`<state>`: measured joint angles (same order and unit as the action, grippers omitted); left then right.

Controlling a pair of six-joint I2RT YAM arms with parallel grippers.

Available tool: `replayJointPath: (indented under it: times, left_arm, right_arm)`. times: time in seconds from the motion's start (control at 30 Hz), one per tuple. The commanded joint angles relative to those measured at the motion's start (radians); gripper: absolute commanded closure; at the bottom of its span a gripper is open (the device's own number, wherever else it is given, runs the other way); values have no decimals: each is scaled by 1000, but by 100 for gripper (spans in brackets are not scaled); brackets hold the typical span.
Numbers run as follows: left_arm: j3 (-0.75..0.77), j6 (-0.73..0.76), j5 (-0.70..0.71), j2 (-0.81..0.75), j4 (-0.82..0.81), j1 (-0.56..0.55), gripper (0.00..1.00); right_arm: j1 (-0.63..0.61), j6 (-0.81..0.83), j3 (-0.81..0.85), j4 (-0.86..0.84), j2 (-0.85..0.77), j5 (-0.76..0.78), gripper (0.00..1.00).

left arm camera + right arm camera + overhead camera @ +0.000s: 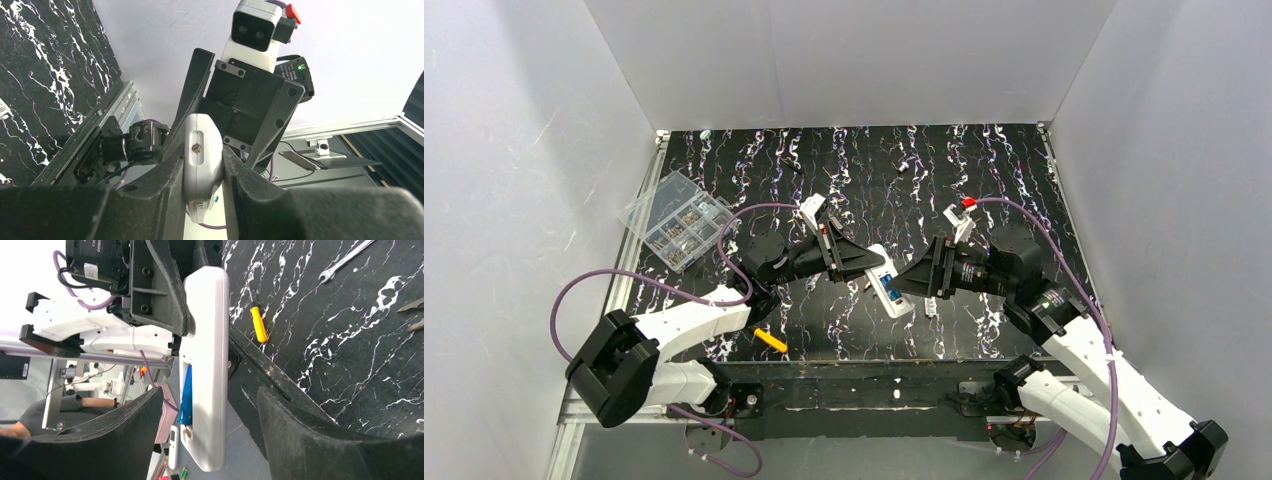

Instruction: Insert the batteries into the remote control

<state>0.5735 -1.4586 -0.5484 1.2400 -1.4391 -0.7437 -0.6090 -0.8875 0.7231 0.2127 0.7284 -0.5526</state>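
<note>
Worktop (984, 170), black marbled: lies under the remote control (207, 340).
Left hand (202, 161): clamped on the remote's end away from its recess, apparently steadying it for loading.
Right hand (207, 400): fingers apart, flanking the remote's recess end.
Battery (186, 395), blue: lies in the remote's recess.
Writing: none legible.

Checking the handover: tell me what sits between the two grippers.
The remote control, clamped by the left gripper, with the open right gripper straddling its other end. Clearest in the right wrist view.
</note>
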Motion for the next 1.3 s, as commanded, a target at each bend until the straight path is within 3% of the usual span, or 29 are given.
replayJointPath:
  times: [0.0, 0.27, 0.53, 0.83, 0.9, 0.97, 1.13, 1.17, 1.27]
  left_arm:
    - [42, 9, -37, -18, -104, -4, 100]
    - [43, 6, -38, -15, -103, -5, 100]
    - [41, 6, -38, -16, -104, -4, 100]
    - [43, 6, -37, -14, -104, -3, 100]
    - [44, 5, -37, -13, -104, -3, 100]
    - [43, 6, -38, -13, -104, -4, 100]
    - [41, 4, -43, -4, -104, -3, 100]
    - [41, 4, -47, -2, -103, -4, 100]
    - [35, 3, -56, 7, -103, -4, 100]
  right_arm:
    - [0, -7, -5, -54, 5, -87, 24]
    - [0, 9, -17, -49, -1, -107, 39]
    - [0, 17, -21, -47, 9, -115, 47]
    - [0, 33, -19, -45, 29, -127, 83]
    - [0, 36, -17, -41, 29, -126, 86]
    - [0, 38, -16, -46, 30, -127, 80]
    - [0, 117, 58, -18, 12, -81, 31]
    - [1, 146, 97, 9, 9, -60, 25]
    - [2, 240, 202, 109, 12, 42, 21]
